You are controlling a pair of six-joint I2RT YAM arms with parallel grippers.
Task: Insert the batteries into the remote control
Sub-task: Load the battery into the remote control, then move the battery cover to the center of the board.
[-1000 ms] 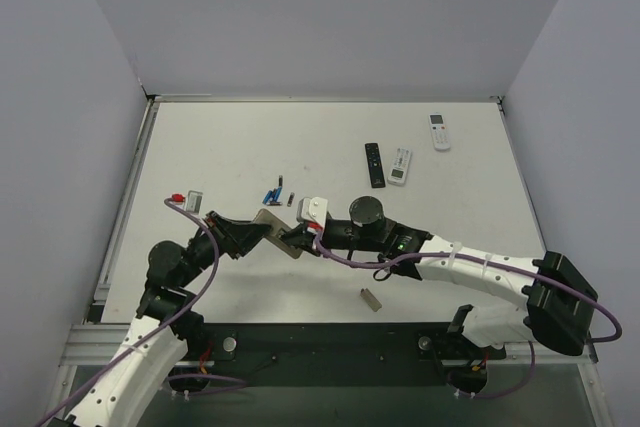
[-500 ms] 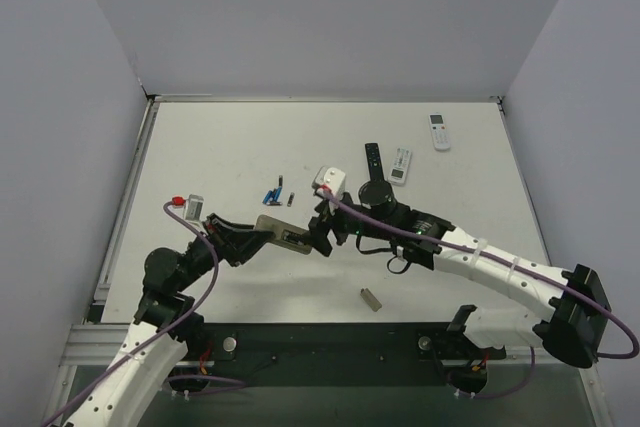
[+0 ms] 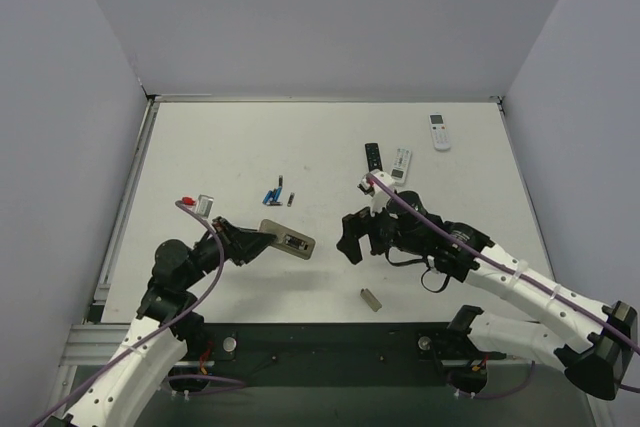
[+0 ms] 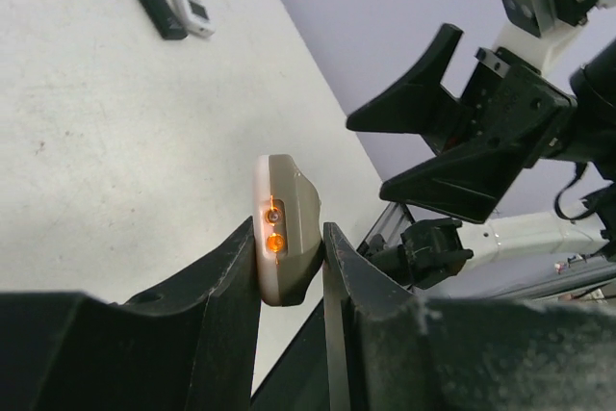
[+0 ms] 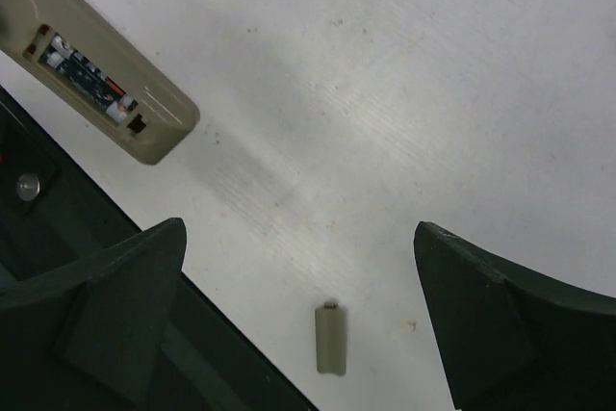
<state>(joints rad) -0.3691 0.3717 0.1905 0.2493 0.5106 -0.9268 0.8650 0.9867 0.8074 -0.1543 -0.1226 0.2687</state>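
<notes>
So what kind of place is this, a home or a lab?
Probably a robot lab cell: a white table boxed in by blank panels, two arms on a metal frame, remotes and batteries laid out.

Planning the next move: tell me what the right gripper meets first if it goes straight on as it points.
Most likely the bare table, close to the small grey cover piece. The open right gripper points down at it; the remote control is off to the side. Depth is unclear.
</notes>
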